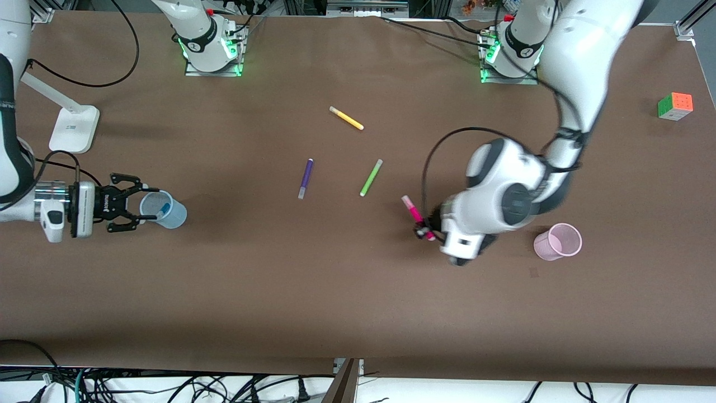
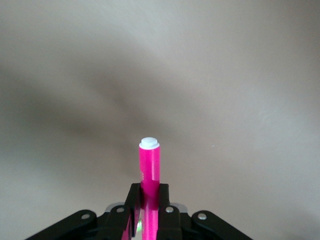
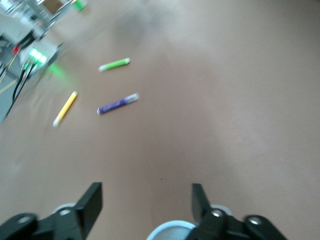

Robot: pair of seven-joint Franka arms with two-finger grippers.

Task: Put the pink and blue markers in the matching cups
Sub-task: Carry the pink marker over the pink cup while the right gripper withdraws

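The pink marker (image 1: 411,210) is held in my left gripper (image 1: 423,229), which is shut on its lower part, over bare table between the green marker and the pale pink cup (image 1: 558,242). In the left wrist view the pink marker (image 2: 149,167) sticks out from between the fingers (image 2: 132,200) with its pale end outward. The blue marker (image 1: 163,211) stands inside the pale blue cup (image 1: 168,210). My right gripper (image 1: 149,204) is open and empty at that cup's rim. In the right wrist view the gripper (image 3: 147,200) is open above the cup's rim (image 3: 172,229).
A yellow marker (image 1: 346,118), a dark purple marker (image 1: 305,178) and a lime green marker (image 1: 371,177) lie mid-table. A colour cube (image 1: 675,106) sits toward the left arm's end. A white stand (image 1: 74,129) sits toward the right arm's end.
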